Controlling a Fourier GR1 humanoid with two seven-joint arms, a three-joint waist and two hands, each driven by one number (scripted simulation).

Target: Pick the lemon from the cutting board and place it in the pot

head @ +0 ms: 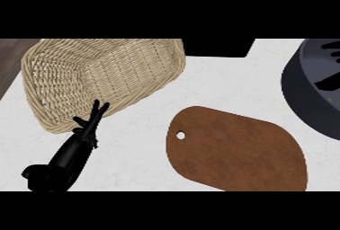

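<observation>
The brown cutting board [239, 152] lies bare at centre right, a small hole near its left end; no lemon shows on it or anywhere else. The dark grey pot [295, 90] is cut off by the right edge. Over its inside, black parts of my right hand [332, 82] show at the very edge, most of the hand out of frame; whether it holds anything is hidden. My left hand [90, 123] stands at the lower left, fingers straight and pointing up, holding nothing, just in front of the basket's rim.
A large wicker basket [100, 67] fills the upper left, tilted toward the board. A black block [219, 47] sits at the back of the white counter [146, 148]. Dark floor shows past the counter's left edge.
</observation>
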